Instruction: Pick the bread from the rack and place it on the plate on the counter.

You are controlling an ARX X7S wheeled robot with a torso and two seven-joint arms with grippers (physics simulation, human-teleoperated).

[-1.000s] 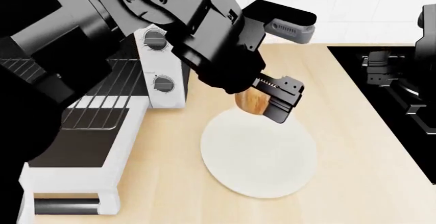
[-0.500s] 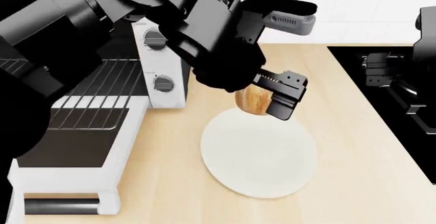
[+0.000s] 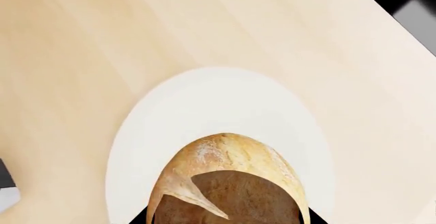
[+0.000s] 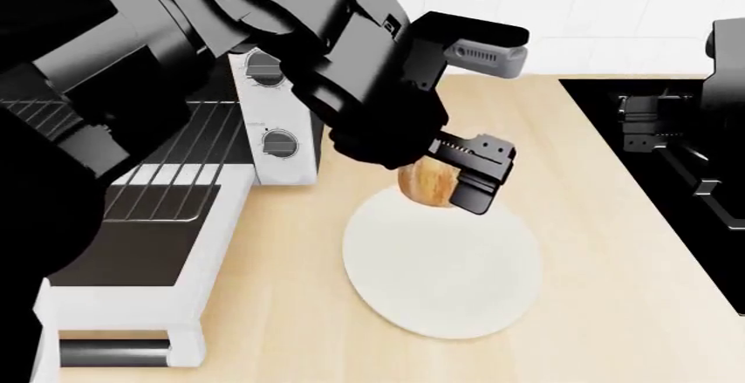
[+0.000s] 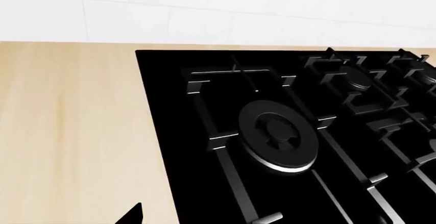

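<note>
Jaws of left gripper [image 4: 448,181] clamp bread [image 4: 425,182] above plate [image 4: 442,287].

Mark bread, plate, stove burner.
bread [image 3: 228,183], left wrist view, on its crust.
plate [image 4: 448,270], head view, on its bare middle.
stove burner [image 5: 278,134], right wrist view, on its round cap.

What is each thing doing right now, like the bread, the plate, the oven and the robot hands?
bread: held in the air over the plate's far edge.
plate: flat on the counter, nothing on it.
left gripper: shut on the bread.
oven door: open, folded down.
rack: bare where visible.
right gripper: out of sight.
stove: nothing on its burners.
</note>
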